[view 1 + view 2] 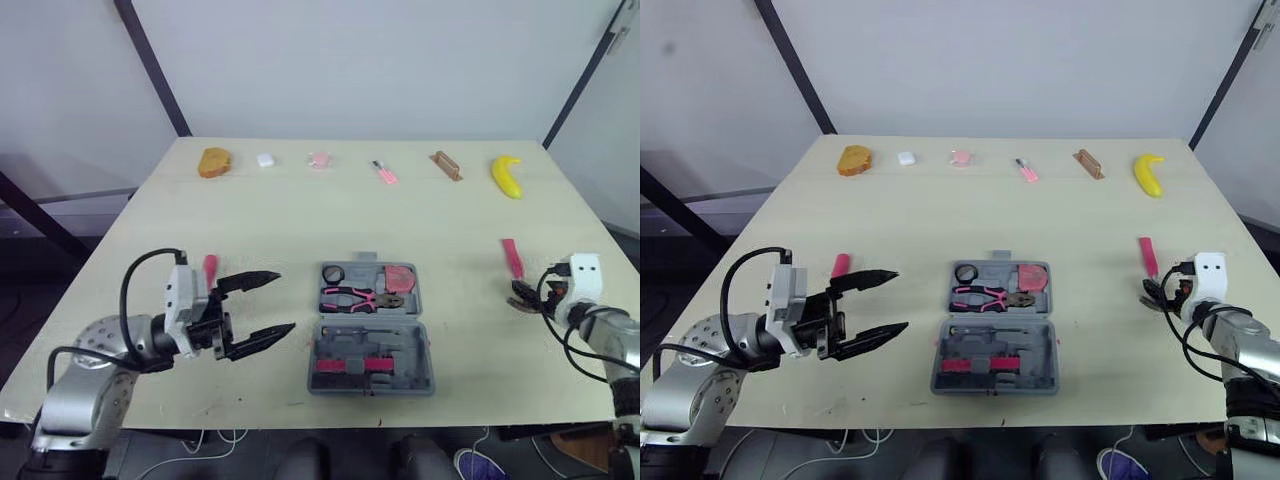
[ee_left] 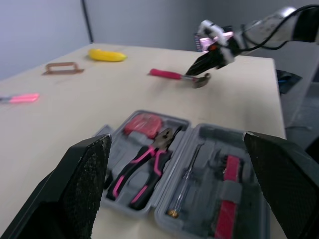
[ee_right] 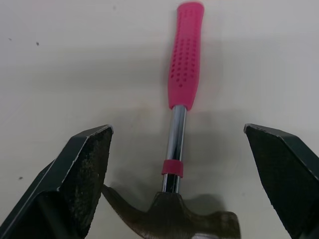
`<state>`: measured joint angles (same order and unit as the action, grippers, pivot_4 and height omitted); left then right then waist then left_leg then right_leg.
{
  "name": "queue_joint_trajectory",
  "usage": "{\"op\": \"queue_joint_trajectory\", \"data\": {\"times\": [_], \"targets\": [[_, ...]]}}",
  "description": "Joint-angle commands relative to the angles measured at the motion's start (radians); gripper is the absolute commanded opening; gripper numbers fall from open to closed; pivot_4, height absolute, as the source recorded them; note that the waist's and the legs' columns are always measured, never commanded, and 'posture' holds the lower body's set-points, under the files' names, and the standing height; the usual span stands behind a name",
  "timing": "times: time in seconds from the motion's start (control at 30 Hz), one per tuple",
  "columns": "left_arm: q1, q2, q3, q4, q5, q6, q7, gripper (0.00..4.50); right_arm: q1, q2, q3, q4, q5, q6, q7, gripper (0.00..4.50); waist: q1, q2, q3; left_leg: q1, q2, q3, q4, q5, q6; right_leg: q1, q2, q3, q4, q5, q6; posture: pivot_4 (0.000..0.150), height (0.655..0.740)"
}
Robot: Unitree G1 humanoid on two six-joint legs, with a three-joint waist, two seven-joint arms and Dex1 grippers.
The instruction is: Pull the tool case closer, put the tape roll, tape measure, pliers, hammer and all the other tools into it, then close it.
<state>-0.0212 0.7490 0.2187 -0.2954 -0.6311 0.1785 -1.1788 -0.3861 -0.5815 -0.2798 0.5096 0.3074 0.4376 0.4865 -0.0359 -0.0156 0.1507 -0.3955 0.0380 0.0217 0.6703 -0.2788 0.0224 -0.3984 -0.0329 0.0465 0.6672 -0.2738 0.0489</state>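
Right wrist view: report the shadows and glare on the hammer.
Right wrist view: glare streaks the chrome shaft of the hammer, and a soft shadow darkens the table around its head. Left eye view: even light, only a faint shadow along the near edge of the tool case.

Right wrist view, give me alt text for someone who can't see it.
A pink-handled hammer lies on a pale table, its dark head nearest the camera. The right gripper is open, one black finger on either side of the hammer's metal shaft.
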Motion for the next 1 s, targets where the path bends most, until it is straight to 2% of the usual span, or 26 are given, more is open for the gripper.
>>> {"op": "queue_joint_trajectory", "data": {"times": [0.03,0.13,0.43,0.63,0.77,0.9,1.0], "targets": [[-0.038,0.015,-0.012,-0.062,-0.033,0.028,-0.007,4.50,-0.043,0.010,0.014,0.098,-0.034,-0.095,0.015,4.44,-0.002,0.000,0.000,0.000,0.000,0.000,0.000,0.000,0.000,0.000,0.000,0.000,0.000,0.000,0.000,0.150,0.7400],[-0.063,0.015,-0.013,-0.092,-0.060,0.063,0.001,4.50,-0.067,0.026,0.025,0.192,-0.047,-0.120,0.026,4.44,-0.004,0.000,0.000,0.000,0.000,0.000,0.000,0.000,0.000,0.000,0.000,0.000,0.000,0.000,0.000,0.150,0.7400],[-0.073,0.027,0.000,-0.109,-0.072,0.086,-0.001,4.50,-0.099,0.026,0.033,0.300,-0.075,-0.138,0.013,0.16,-0.005,-0.001,0.000,0.001,0.000,0.000,0.000,0.000,0.000,0.001,0.001,0.000,0.000,0.000,0.000,0.150,0.7400],[-0.075,0.026,0.001,-0.111,-0.077,0.090,-0.003,4.50,-0.100,0.027,0.029,0.333,-0.086,-0.197,0.007,0.05,-0.003,-0.003,-0.002,0.001,0.000,-0.001,0.001,0.000,0.000,0.002,0.000,0.000,0.000,0.000,0.000,0.150,0.7400],[-0.078,0.025,0.007,-0.110,-0.083,0.094,-0.003,4.50,-0.088,0.013,0.038,0.287,-0.091,-0.204,0.031,0.05,-0.002,-0.003,-0.002,0.001,0.000,0.000,0.001,0.000,0.000,0.002,0.000,0.000,0.000,0.001,0.001,0.150,0.7400],[-0.077,0.031,0.018,-0.101,-0.087,0.092,-0.012,4.50,-0.055,-0.031,0.048,0.130,-0.078,-0.172,0.100,0.05,0.002,0.000,0.000,0.001,0.000,-0.001,0.001,0.000,0.000,0.002,0.000,0.000,0.000,0.001,0.001,0.150,0.7400],[-0.074,0.034,0.023,-0.096,-0.089,0.091,-0.017,4.50,0.005,-0.078,0.079,-0.064,-0.060,-0.108,0.192,0.05,0.001,0.004,0.002,-0.001,0.000,-0.001,0.001,0.000,0.000,0.000,0.000,0.000,0.000,0.001,0.001,0.150,0.7400]]}}
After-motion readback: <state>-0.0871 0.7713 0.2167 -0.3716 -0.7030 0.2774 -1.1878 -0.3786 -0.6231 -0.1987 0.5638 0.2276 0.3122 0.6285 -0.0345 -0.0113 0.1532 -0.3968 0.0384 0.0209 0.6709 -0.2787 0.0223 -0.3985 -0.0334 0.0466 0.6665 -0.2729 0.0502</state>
